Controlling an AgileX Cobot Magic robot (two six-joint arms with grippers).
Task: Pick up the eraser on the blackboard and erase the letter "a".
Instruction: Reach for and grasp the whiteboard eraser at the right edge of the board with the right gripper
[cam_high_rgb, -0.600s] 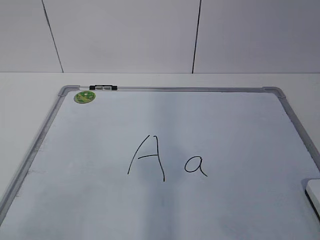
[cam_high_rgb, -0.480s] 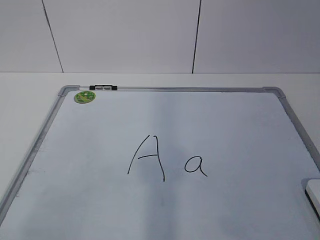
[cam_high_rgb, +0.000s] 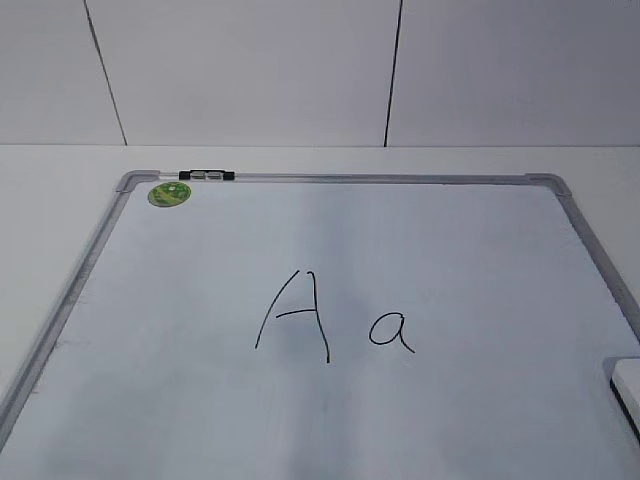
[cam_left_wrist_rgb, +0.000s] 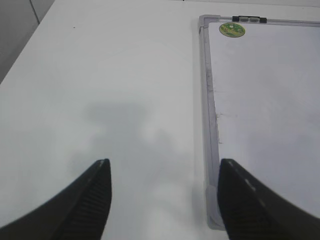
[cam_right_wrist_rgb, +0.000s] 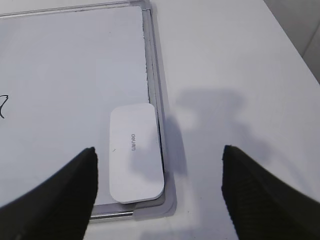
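White eraser (cam_right_wrist_rgb: 136, 152) against blackboard (cam_right_wrist_rgb: 70, 75) frame corner

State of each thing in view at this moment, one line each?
eraser: flat on the board by its right frame edge, not gripped
blackboard: lying flat
letter "a": unerased
capital "A": intact
left gripper: open, empty
right gripper: open, empty
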